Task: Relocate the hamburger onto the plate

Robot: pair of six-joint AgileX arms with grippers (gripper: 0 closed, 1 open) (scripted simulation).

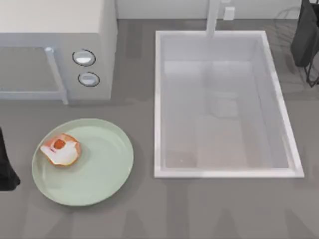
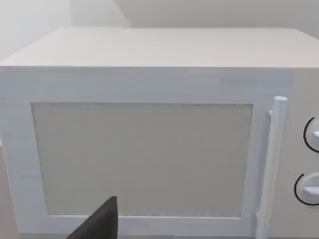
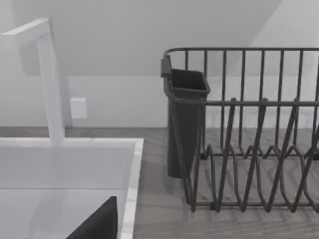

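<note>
Resting on the plate (image 1: 94, 186), the hamburger (image 1: 61, 149) lies on its left part, near the rim, with its red-orange spot facing up. The plate sits on the grey table (image 1: 149, 214) at the left, just in front of the white microwave (image 1: 55, 50) and well left of the white sink basin (image 1: 227, 104). My left arm (image 1: 6, 169) is at the table's left edge, beside the plate and not touching it; its wrist view faces the microwave door (image 2: 142, 159) and handle (image 2: 271, 164). My right arm (image 1: 305, 35) is out of the top view, its wrist view facing the dark dish rack (image 3: 249, 134) and faucet (image 3: 47, 79). Whether either gripper's fingers are spread or closed cannot be told.
</note>
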